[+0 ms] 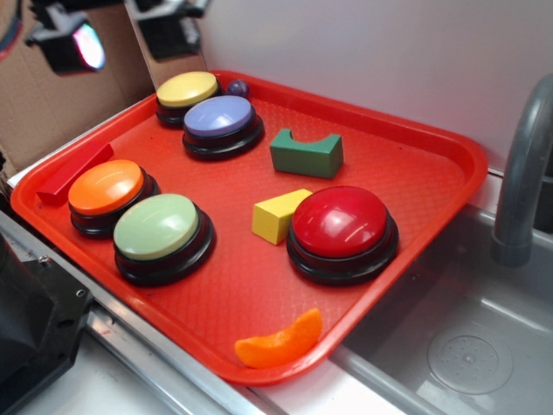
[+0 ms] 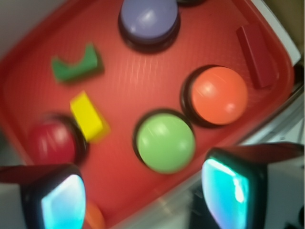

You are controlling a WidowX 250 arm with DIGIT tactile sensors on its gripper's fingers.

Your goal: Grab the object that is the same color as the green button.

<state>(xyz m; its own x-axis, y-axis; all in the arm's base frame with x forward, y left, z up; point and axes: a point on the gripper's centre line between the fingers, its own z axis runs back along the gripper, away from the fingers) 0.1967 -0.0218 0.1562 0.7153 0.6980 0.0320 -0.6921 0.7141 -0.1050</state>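
Observation:
The dark green notched block (image 1: pixel 307 152) lies on the red tray (image 1: pixel 415 186), behind the red button; the wrist view shows this block (image 2: pixel 76 66) at upper left. The pale-green domed button (image 1: pixel 161 228) sits at the tray's front left and shows as a green dome (image 2: pixel 165 142) in the middle of the wrist view. My gripper (image 2: pixel 147 195) hangs high above the tray's near edge, open, with nothing between its glowing pads (image 2: pixel 224 193). In the exterior view only its fingers (image 1: pixel 73 39) show at the top left, far from the block.
On the tray also stand a yellow button (image 1: pixel 187 90), a purple button (image 1: pixel 219 118), an orange button (image 1: pixel 107 188), a red button (image 1: pixel 340 223), a yellow wedge block (image 1: pixel 278 214), a red bar (image 1: pixel 76 173) and an orange slice (image 1: pixel 281 341). A sink (image 1: pixel 467 346) and faucet (image 1: pixel 523 173) lie right.

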